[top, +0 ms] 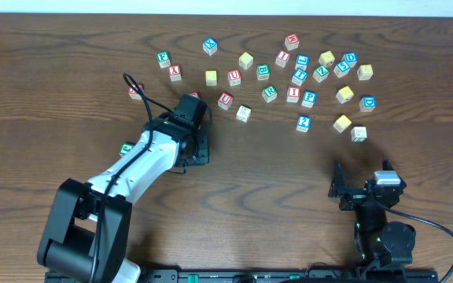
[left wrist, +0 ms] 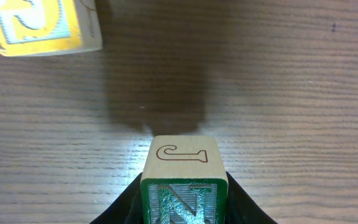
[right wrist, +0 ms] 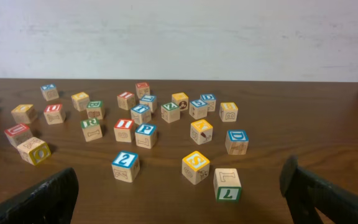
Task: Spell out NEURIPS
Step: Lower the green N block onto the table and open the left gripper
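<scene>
My left gripper (left wrist: pixel 184 208) is shut on a wooden cube with a green N (left wrist: pixel 183 198) on its near face and an outlined J on top, held just above the table. From overhead the left gripper (top: pixel 196 149) sits left of centre and hides that cube. Loose letter cubes lie at the back: green E (top: pixel 163 58), red U (top: pixel 234 77), green R (top: pixel 270 93), red I (top: pixel 293 93), blue P (top: pixel 309 98) and yellow S (top: pixel 342 123). My right gripper (top: pixel 360 191) stands open and empty at the front right, short of the S cube (right wrist: pixel 196 166).
A yellow-faced cube (left wrist: pixel 42 25) lies just ahead and left of the held cube. A green cube (top: pixel 127 147) rests left of the left arm. A yellow S cube (right wrist: pixel 125 165) and a green 7 cube (right wrist: pixel 227 184) lie nearest the right gripper.
</scene>
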